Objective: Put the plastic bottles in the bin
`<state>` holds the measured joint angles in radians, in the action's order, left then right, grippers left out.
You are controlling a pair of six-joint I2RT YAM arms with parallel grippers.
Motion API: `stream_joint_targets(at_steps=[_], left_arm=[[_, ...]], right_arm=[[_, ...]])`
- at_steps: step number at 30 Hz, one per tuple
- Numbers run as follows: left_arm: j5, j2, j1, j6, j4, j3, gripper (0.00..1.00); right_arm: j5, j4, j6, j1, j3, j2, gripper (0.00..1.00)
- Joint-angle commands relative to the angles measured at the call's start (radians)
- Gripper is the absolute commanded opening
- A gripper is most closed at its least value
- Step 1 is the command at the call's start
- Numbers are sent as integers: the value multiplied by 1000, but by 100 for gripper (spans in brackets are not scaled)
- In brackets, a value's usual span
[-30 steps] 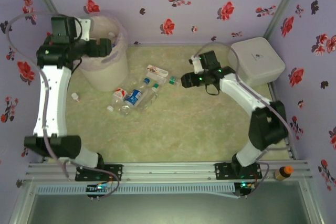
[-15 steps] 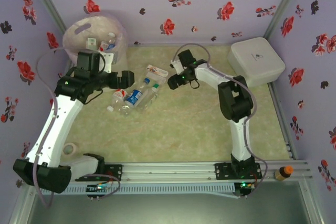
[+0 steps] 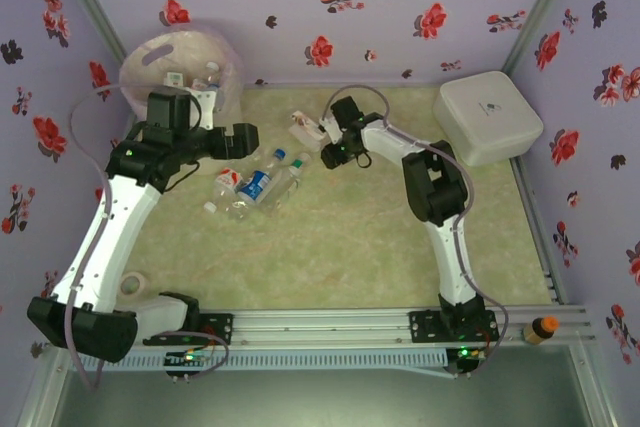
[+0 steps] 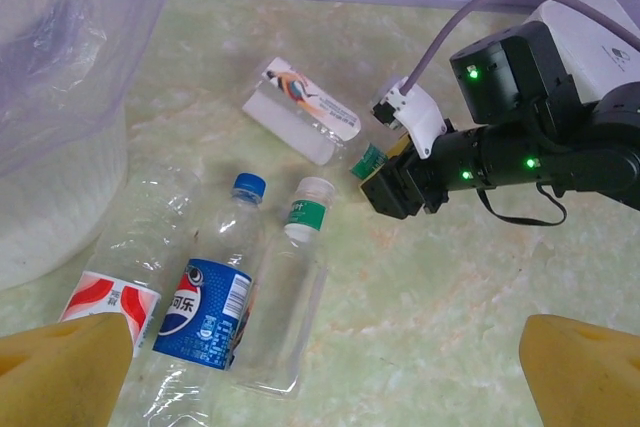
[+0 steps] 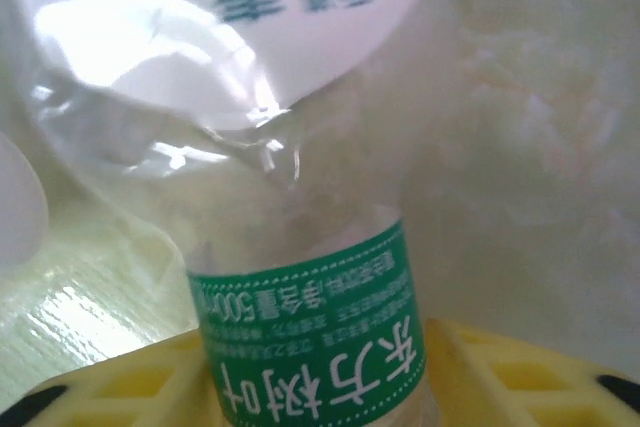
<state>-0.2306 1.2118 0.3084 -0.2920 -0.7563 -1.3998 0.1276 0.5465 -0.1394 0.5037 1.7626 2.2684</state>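
Now that our right gripper point(image 4: 388, 187) is pinching shut on the green-capped bottle point(image 4: 300, 112) ahead of it, we can bin it.

Overhead, the light falls soft and even, slightly hazy, with faint shadows. My left wrist view is bright and crisp, but my fingertips point(image 4: 60, 372) blur at five and seven o'clock. My right wrist view is soft-focused, and glare whitens the bottle point(image 5: 290, 277) toward eleven o'clock.
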Motion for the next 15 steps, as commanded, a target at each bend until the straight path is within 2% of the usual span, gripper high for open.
stream_joint_targets(at_steps=[1,4,10,13,15], left_arm=[[-27,1,11,-43,40,-16,100],[-24,-3,43,-126,95,-14,100],[-20,3,140,-331,361,74,100],[-20,52,189,-372,436,81,100],[-21,102,228,-375,458,66,100]], right_arm=[[-61,-4,4,-7,-76,-109,45],[-60,-99,61,-24,-207,-208,41],[8,-372,240,-67,-546,-478,31],[-8,-440,308,-68,-669,-600,17],[-58,-495,381,-65,-764,-693,2]])
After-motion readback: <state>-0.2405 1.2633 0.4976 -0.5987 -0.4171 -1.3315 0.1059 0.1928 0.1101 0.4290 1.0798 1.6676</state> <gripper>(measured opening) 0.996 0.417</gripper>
